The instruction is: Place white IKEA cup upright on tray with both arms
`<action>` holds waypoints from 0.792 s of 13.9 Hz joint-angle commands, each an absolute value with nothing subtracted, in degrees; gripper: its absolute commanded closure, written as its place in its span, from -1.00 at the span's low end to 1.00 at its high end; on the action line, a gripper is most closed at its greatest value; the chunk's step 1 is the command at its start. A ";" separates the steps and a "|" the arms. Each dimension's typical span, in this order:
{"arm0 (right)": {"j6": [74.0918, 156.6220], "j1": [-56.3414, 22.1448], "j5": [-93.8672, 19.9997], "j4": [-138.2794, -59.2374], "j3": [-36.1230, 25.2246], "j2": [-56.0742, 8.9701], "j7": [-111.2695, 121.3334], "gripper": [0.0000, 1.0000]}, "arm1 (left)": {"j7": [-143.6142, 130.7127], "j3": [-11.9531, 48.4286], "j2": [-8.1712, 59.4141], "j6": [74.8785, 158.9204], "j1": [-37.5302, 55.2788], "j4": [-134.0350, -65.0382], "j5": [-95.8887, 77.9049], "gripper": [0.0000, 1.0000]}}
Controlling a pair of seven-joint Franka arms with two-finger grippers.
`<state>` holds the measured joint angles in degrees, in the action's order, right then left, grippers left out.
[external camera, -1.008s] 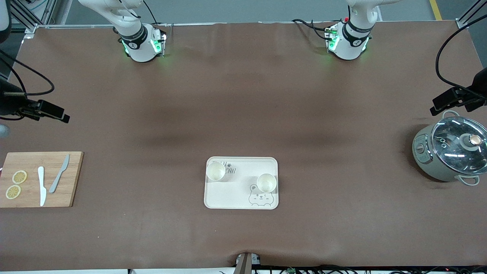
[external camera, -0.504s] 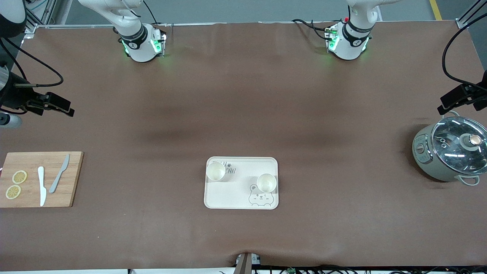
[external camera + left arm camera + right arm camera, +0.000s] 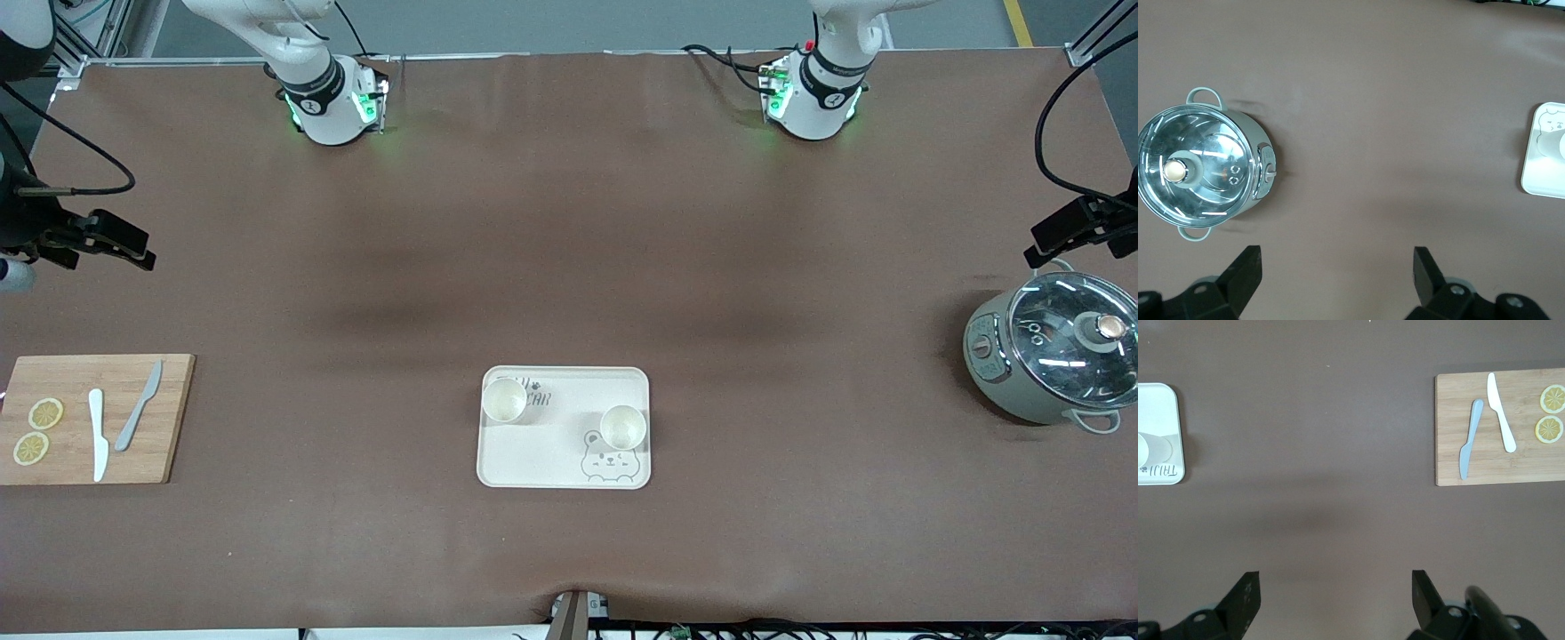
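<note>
The cream-white tray [image 3: 551, 453] with the bear drawing lies on the brown table, near the front camera's edge. Two white cups stand upright on it, one [image 3: 504, 399] by the lettering and one [image 3: 622, 427] by the bear's face. My right gripper [image 3: 129, 247] is open and empty, in the air over the right arm's end of the table, above the cutting board's side. My left gripper [image 3: 1053, 238] is open and empty over the left arm's end, by the pot. The tray's edge shows in the left wrist view [image 3: 1538, 180] and the right wrist view [image 3: 1158, 403].
A wooden cutting board [image 3: 93, 418] at the right arm's end holds two knives and two lemon slices; it also shows in the right wrist view [image 3: 1498, 427]. A grey-green pot with a glass lid [image 3: 1053, 356] stands at the left arm's end and shows in the left wrist view [image 3: 1201, 173].
Both grippers have drawn outward toward their ends of the table, the right one also rising in the view. The tray and cups have not moved.
</note>
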<state>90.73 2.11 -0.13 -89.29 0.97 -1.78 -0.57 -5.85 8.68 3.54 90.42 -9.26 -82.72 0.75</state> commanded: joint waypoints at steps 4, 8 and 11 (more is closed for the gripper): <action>90.26 2.46 0.44 -93.08 1.32 2.64 0.35 -1.00 | -5.36 9.05 3.60 89.65 -9.49 -82.35 1.41 -1.00; 90.44 2.02 0.44 -92.38 1.32 2.37 0.35 -1.00 | -5.10 9.05 3.25 88.95 -9.67 -82.27 1.41 -1.00; 90.35 2.37 0.44 -92.20 1.32 2.29 1.84 -1.00 | -5.36 8.79 3.34 88.86 -9.67 -82.18 1.32 -1.00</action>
<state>90.05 2.02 -0.12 -91.37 1.14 1.19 0.16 -5.84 8.62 3.58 89.78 -9.29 -82.74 0.75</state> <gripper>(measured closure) 0.000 0.000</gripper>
